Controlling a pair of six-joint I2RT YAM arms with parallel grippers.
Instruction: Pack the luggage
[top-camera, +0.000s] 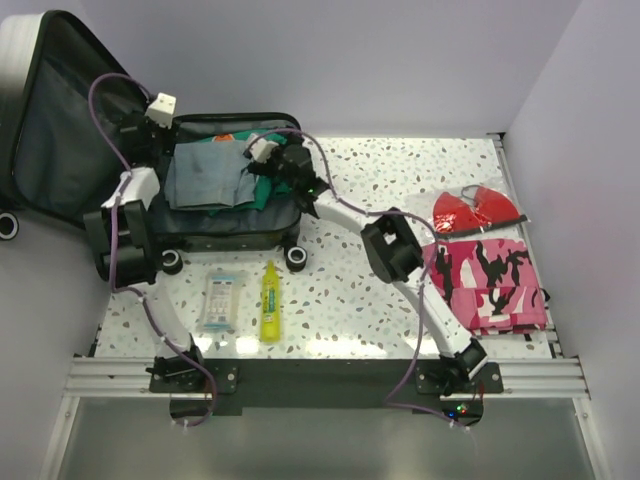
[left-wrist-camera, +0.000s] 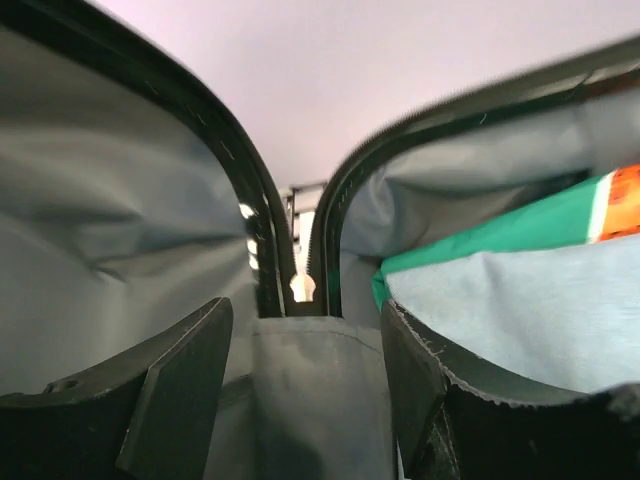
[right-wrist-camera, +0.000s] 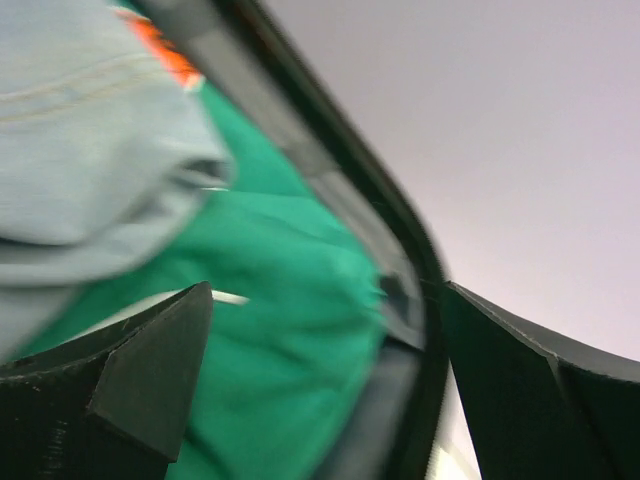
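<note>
Green cloth (right-wrist-camera: 290, 340) & denim (top-camera: 205, 175) in luggage (top-camera: 232, 229)

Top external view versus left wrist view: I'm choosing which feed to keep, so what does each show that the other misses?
Only top external: the yellow bottle and clear pouch in front of the luggage, and the pink camouflage cloth and red item at the right.
Only left wrist: the left pincer close up, open with nothing between its fingers, facing the hinge seam between lid and base.
Both: the dark grey lining, the blue-grey garment and the green garment packed inside.
</note>
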